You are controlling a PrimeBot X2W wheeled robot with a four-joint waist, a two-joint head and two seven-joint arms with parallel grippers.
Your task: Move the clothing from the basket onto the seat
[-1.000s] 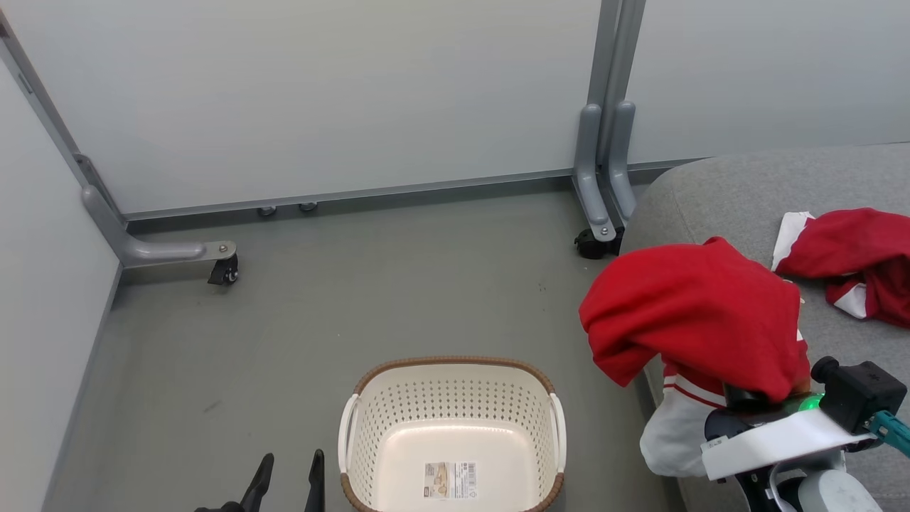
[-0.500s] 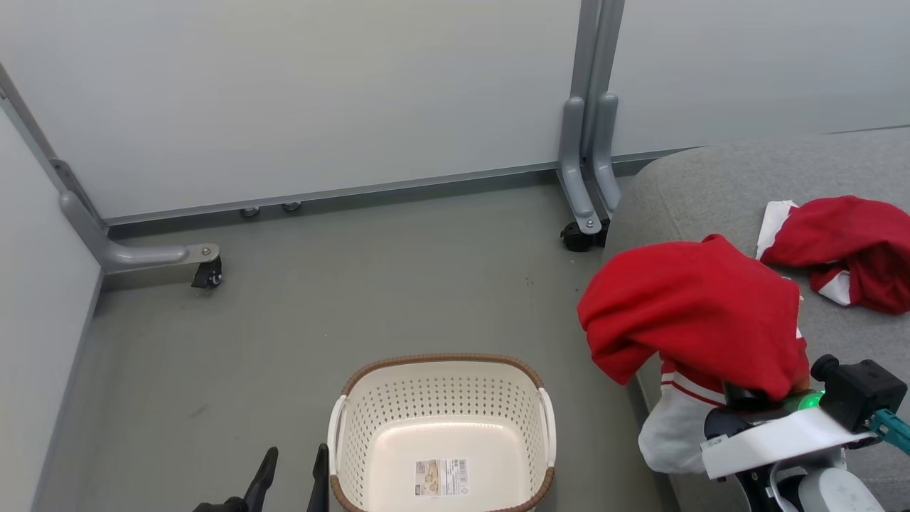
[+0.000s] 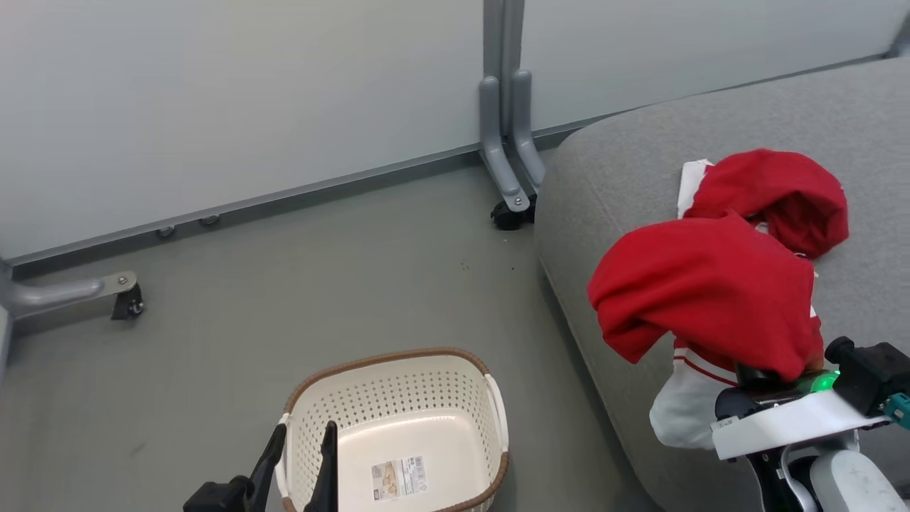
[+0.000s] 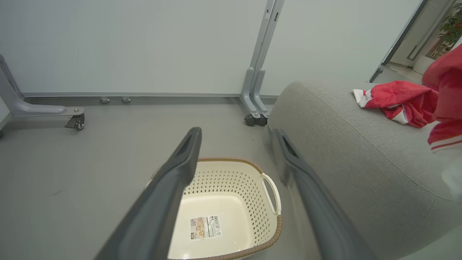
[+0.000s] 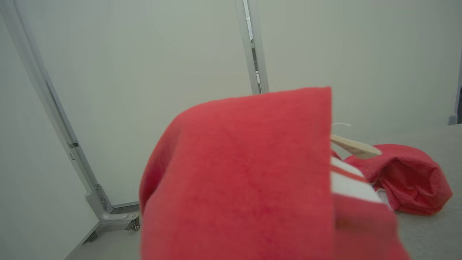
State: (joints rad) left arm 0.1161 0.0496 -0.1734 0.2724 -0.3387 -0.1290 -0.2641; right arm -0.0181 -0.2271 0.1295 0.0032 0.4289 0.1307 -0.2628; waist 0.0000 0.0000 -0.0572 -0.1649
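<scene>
My right gripper is shut on a bright red garment [image 3: 704, 291] with white trim. The cloth drapes over its fingers and hides them above the white wrist [image 3: 782, 419]. It hangs over the front edge of the light grey seat [image 3: 625, 171]. In the right wrist view this garment [image 5: 245, 173] is close up. A second red garment [image 3: 775, 188] lies crumpled on the seat just beyond it. The cream basket [image 3: 387, 353] stands on the floor left of the seat, with just a sticker inside. My left gripper [image 3: 304, 432] is open at the basket's near left corner.
Grey partition panels close off the back. Their metal feet and castors [image 3: 508, 212] stand by the seat's corner, and another foot [image 3: 121, 299] is at the far left. Grey floor [image 3: 320, 284] lies between panels and basket. An opening [image 4: 411, 47] shows behind the seat.
The head camera has swung right, so floor, basket and seat have slid left in the picture. The held garment now hangs nearer the lying one. Both grippers keep their states.
</scene>
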